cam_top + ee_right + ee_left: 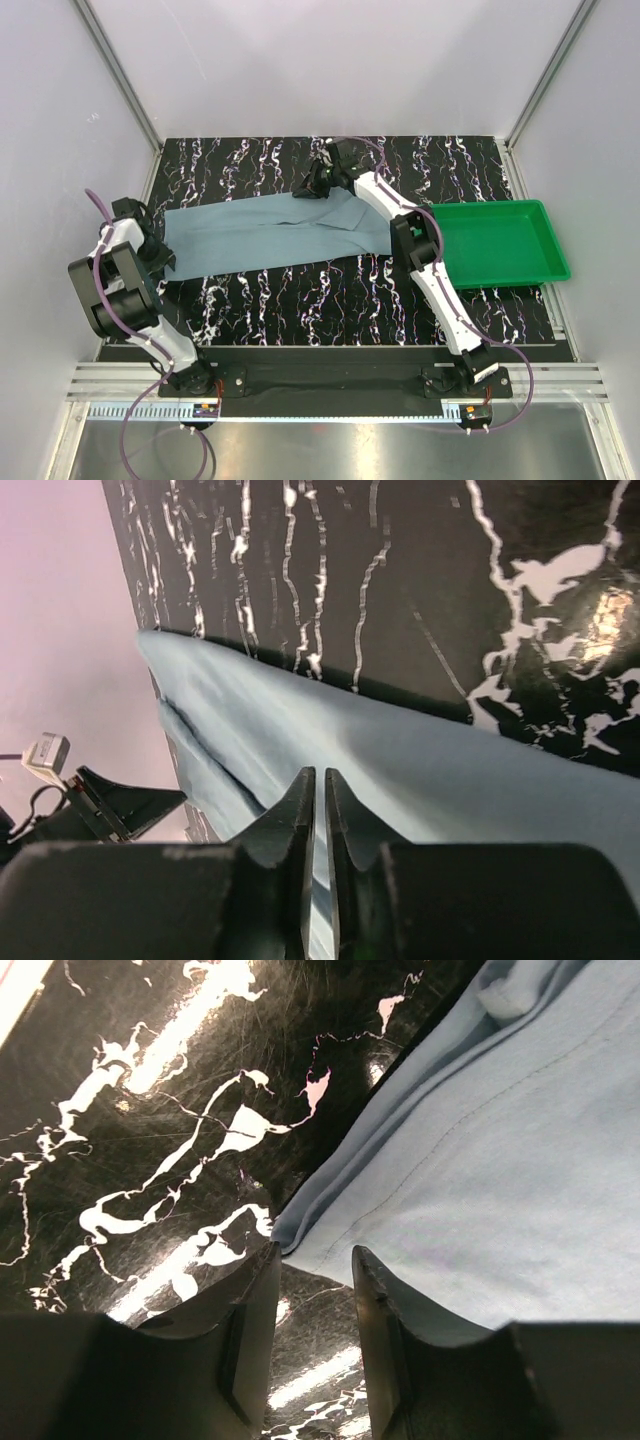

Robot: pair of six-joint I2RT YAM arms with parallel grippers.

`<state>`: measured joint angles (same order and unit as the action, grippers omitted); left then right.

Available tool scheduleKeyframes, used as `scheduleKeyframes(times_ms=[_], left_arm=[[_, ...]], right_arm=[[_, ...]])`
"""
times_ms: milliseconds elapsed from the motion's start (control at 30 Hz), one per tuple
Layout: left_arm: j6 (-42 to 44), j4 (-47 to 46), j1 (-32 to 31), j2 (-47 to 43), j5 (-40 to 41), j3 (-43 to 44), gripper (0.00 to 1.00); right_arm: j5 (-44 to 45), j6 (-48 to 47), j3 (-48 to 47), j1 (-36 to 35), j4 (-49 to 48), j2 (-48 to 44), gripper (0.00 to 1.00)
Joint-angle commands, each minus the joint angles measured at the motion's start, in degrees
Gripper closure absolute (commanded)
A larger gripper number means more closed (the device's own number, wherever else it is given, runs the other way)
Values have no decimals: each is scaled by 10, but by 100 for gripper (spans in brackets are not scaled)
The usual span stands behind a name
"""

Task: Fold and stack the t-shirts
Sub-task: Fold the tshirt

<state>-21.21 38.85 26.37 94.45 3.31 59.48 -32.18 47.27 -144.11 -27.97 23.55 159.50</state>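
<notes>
Top external view: shirt (270,232) is laid flat and long across the table (330,300), left to right; tray (545,245) is set well apart at the right, untouched.
Left gripper (315,1255): jaws are held part open, with bare table seen between them; nothing is held; the shirt's rumpled corner lies just ahead of the tips.
Right gripper (320,775): jaws are set almost together, with only a thin slit left; cloth is seen in the slit, but it lies flat beneath the tips, not pinched.
Why so placed: the left end and the far edge are each attended by one arm, so that the cloth can be spread or turned over without bunching.
Step judged: a fold is being prepared; one lengthwise is already made, and no stack is begun.
Risk: thin cloth may slip from so narrow a pinch; the rumpled left corner may be caught double.
</notes>
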Motion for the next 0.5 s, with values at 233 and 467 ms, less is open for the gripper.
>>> scheduleKeyframes(times_ms=[233,467], left_arm=[[4,-21,1,22,-14,30,73],[6,-10,1,-7,32,25,60]], right_arm=[[28,94,-7,2,2,29,91],[38,112,1,9,12,34,91]])
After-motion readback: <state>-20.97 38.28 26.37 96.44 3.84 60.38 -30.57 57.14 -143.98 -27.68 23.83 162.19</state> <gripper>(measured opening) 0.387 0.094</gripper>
